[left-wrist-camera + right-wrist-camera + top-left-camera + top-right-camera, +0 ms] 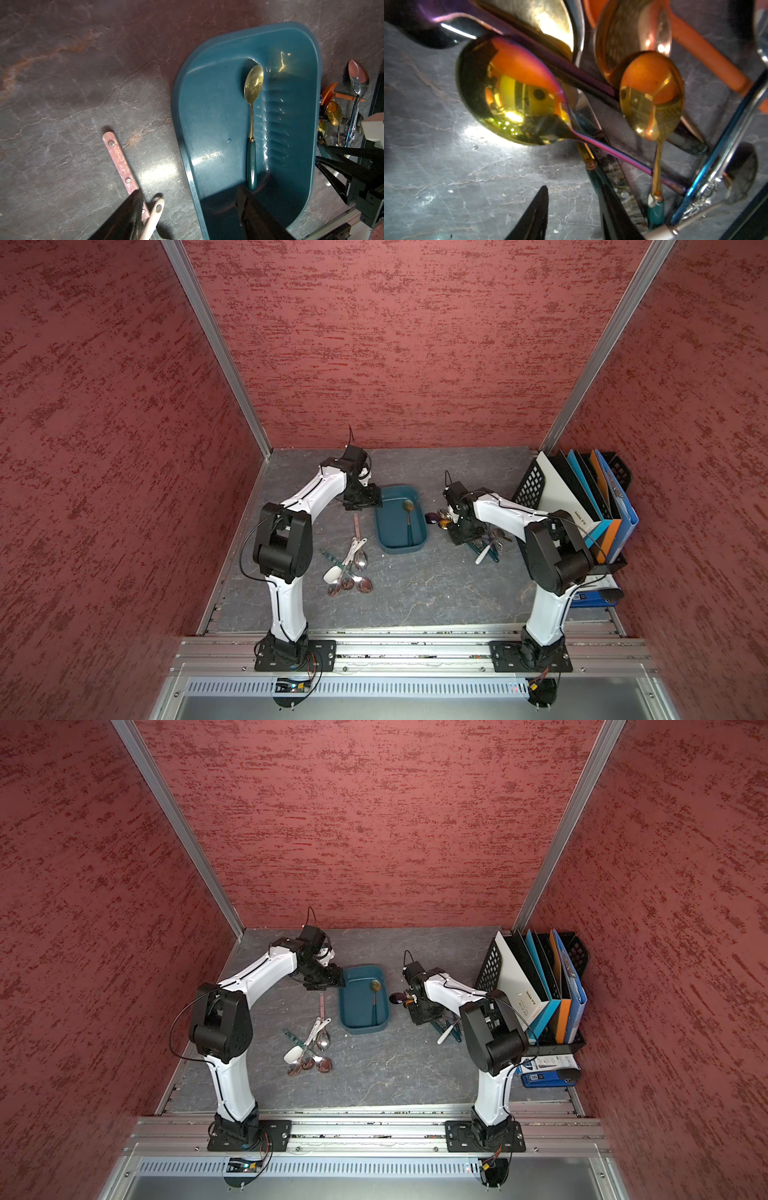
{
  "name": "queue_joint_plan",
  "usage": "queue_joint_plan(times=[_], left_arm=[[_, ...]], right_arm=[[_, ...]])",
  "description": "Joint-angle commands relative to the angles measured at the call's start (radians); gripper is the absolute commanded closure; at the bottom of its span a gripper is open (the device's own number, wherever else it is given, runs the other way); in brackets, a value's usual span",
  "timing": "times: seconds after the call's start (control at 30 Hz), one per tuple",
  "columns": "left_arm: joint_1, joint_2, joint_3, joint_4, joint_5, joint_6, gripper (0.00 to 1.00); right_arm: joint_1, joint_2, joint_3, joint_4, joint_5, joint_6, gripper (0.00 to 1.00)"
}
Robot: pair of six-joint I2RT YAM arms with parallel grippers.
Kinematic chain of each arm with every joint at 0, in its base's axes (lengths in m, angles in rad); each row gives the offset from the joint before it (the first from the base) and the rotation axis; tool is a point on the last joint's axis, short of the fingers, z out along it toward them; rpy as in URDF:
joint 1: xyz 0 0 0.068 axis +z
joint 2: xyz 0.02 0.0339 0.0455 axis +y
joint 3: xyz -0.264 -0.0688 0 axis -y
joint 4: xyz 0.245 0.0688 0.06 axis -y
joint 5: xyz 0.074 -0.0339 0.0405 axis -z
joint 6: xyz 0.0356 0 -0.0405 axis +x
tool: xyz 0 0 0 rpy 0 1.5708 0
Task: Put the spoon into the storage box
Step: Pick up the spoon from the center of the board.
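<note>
box [388, 531]: teal tray, flat on the worktop [436, 593] between the two arms. Both top views show it.
spoon [409, 516]: already in the box, lying flat. Gold bowl points to the back wall, teal handle back toward the arm bases. It sits a bit to the right-arm side of the middle. The left wrist view shows the spoon [252, 124] nicely, alongside a ribbed strip in the floor.
left pincer [362, 502]: hovers at the box's left rim, far end. Jaws are spread wide and we see nothing in them. In the wrist view one finger [128, 216] is over a pink handle [120, 158]; the other is over the box floor, just past the spoon's handle tip.
right pincer [463, 537]: low over the right pile, just right of the box. Jaws are parted partway with only bare worktop between them. One finger [612, 212] is right by a teal handle; we can't tell if it's touching.
left pile [351, 568]: loose spoons on the worktop left of the box, bowls bunched toward the arm bases.
right pile [512, 93]: shiny rainbow, gold and orange spoons crossing each other, between box and rack.
rack [530, 485]: black mesh, full of folders, at the right edge.
</note>
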Motion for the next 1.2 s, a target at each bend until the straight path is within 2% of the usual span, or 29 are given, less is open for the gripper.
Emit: queue_joint_plan(times=[0.0,0.43,0.73,1.17], left_arm=[[-0.001,0.001,0.024,0.015,0.013,-0.009,0.26],[-0.002,0.005,0.029,0.01,0.016,-0.015,0.26],[-0.001,0.021,0.057,-0.008,0.014,0.0,0.26],[0.0,0.016,0.048,-0.004,0.008,0.005,0.26]], right_arm=[[-0.01,-0.042,0.0,0.023,0.048,-0.022,0.58],[-0.017,-0.009,-0.043,0.075,0.036,-0.043,0.58],[-0.018,-0.036,-0.11,0.106,-0.047,0.028,0.61],[0.013,-0.044,-0.152,0.109,-0.1,0.1,0.65]])
